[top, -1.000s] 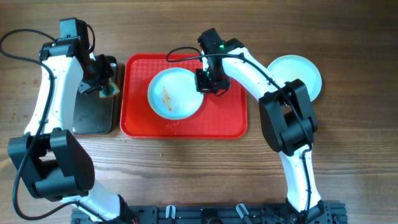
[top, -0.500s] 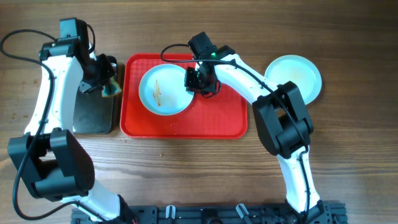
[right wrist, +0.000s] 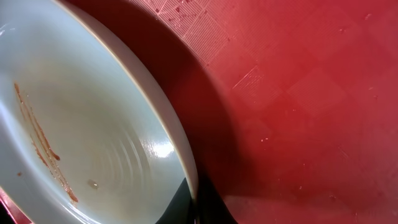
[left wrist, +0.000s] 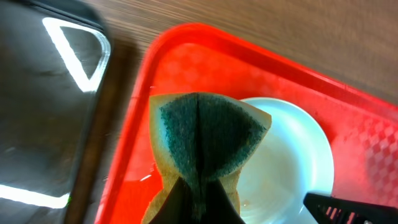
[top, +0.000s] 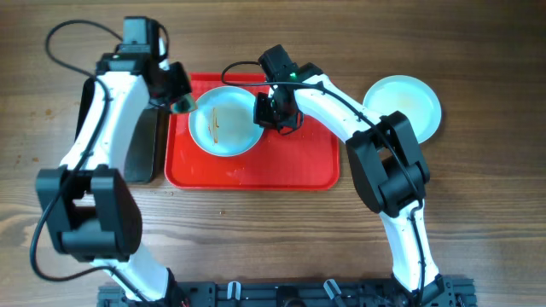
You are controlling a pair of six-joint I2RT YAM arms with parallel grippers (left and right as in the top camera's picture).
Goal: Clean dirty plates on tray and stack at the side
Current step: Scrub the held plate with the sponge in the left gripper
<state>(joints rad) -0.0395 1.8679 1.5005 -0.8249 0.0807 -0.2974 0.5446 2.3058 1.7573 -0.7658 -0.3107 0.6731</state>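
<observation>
A plate [top: 223,121] with orange-brown streaks sits on the upper left of the red tray [top: 299,162]. My right gripper [top: 271,113] is shut on the plate's right rim; the right wrist view shows the rim [right wrist: 168,118] pinched between the fingers [right wrist: 194,208]. My left gripper [top: 181,103] is shut on a yellow sponge with a green scrub face [left wrist: 202,140], held over the tray's left edge beside the plate [left wrist: 292,162]. Clean-looking plates [top: 403,106] lie on the table right of the tray; I cannot tell if it is one or a stack.
A black tray [top: 141,145] lies left of the red tray, also in the left wrist view [left wrist: 43,106]. Small sauce specks mark the red tray's lower middle [top: 235,170]. Wooden table [top: 273,230] surrounds everything.
My right gripper dragged the plate left across the tray, then held still. My left arm swung right from over the black tray, bringing the sponge to the plate's left rim.
</observation>
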